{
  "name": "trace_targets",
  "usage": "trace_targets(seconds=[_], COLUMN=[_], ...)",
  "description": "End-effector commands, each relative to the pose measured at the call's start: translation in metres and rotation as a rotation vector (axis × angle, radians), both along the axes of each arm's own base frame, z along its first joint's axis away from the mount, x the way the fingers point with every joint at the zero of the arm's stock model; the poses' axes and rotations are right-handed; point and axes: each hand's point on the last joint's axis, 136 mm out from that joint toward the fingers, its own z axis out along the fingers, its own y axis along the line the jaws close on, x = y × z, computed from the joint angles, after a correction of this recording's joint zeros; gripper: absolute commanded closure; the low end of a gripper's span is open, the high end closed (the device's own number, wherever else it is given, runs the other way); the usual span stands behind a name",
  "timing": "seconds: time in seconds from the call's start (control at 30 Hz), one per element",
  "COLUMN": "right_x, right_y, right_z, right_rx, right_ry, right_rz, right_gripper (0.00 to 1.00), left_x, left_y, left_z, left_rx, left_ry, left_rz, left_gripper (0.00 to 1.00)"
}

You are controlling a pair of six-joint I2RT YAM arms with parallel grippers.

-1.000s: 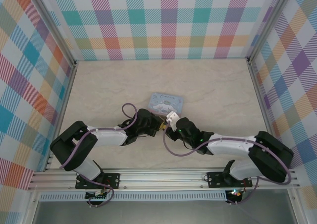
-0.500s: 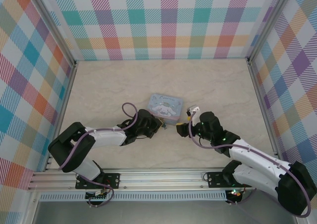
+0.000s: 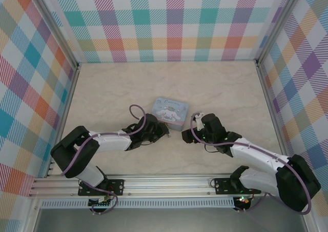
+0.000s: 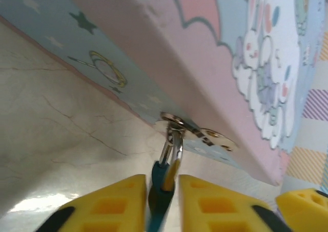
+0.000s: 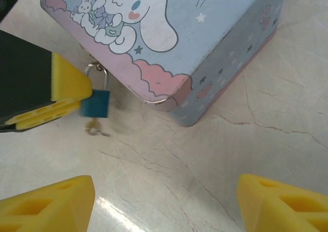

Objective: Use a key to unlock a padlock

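L jaws: left gripper (image 4: 163,185) nearly closed. Yellow fingers (image 4: 110,204) sit either side of the padlock body at bottom centre of L wrist view. Touching it or a hair off, can't tell.
R jaws: right gripper (image 5: 164,191) released and spread wide. Yellow tips in the bottom L and bottom R corners of R wrist view, only bare tabletop between, nothing held.
Walls: pastel plaid panels (image 3: 174,21) across the top and down both sides of the top view.
Table: beige marble-look tabletop (image 3: 215,88), centre of the top view.
Tin: pale blue rectangular tin w/ cartoon bunny print (image 3: 170,112), centre of the top view, flat on the tabletop. L gripper is just below-left of it, R gripper just below-right.
Padlock: tiny blue-bodied padlock w/ silvery shackle (image 5: 95,103), L side of R wrist view at mid-height, at the tin's lower-left side. It sits against the tip of the L gripper's yellow finger.
Shackle: silvery loop (image 4: 171,145), centre of L wrist view, hooked through the tin's small metal hasp (image 4: 197,133).
Key: tiny brass-coloured metal key (image 5: 95,129), right under the padlock body in R wrist view. Blurred, so can't tell if it is seated in the lock.
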Motion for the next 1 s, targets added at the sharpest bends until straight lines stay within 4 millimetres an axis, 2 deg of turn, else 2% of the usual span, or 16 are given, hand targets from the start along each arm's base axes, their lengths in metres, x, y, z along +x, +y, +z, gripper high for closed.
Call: trace_targets(seconds=[0.0,0.3,0.4,0.5,0.63,0.8,0.87,0.97], right_x=[0.006,0.013,0.014,0.018,0.029,0.044,0.050,0.059], right_y=[0.009,0.000,0.001,0.001,-0.001,0.000,0.001,0.005], right_z=[0.016,0.016,0.020,0.024,0.028,0.027,0.026,0.026], right_rx=[0.068,0.096,0.146,0.205,0.283,0.313,0.320,0.344], right_ry=[0.010,0.063,0.070,0.097,0.159,0.230,0.256,0.285], right_rz=[0.003,-0.044,-0.039,-0.051,-0.097,-0.129,-0.141,-0.145], right_gripper=[0.26,0.21,0.18,0.13,0.06,0.01,0.00,0.00], left_x=[0.003,0.005,0.011,0.021,0.040,0.072,0.087,0.105], left_y=[-0.001,0.009,0.023,0.043,0.077,0.110,0.109,0.093], left_z=[0.003,0.022,0.039,0.065,0.094,0.095,0.095,0.088], left_rx=[0.052,0.089,0.115,0.139,0.167,0.139,0.121,0.082], left_ry=[-0.040,-0.092,-0.124,-0.168,-0.222,-0.180,-0.184,-0.171], left_rz=[-0.026,-0.034,-0.027,-0.005,0.055,0.093,0.067,-0.007], left_gripper=[0.71,0.61,0.55,0.48,0.32,0.20,0.18,0.14])
